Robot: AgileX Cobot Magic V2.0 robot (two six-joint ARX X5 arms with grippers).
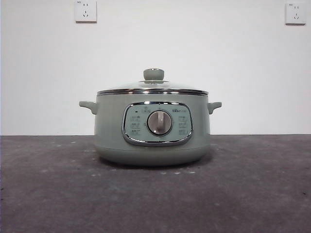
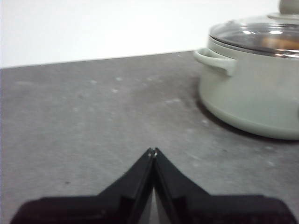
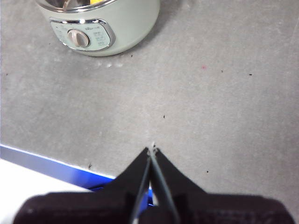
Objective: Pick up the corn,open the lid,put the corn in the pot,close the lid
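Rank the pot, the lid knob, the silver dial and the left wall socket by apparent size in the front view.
1. Pot
2. Silver dial
3. Wall socket and lid knob: look about alike, and the socket is farther away, so unranked.

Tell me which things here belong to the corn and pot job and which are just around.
Job: the pot, the lid closed on it, the corn glimpsed inside through the glass.
Just around: two wall sockets, the grey table. Both grippers, left and right, wait shut, apart from the pot.
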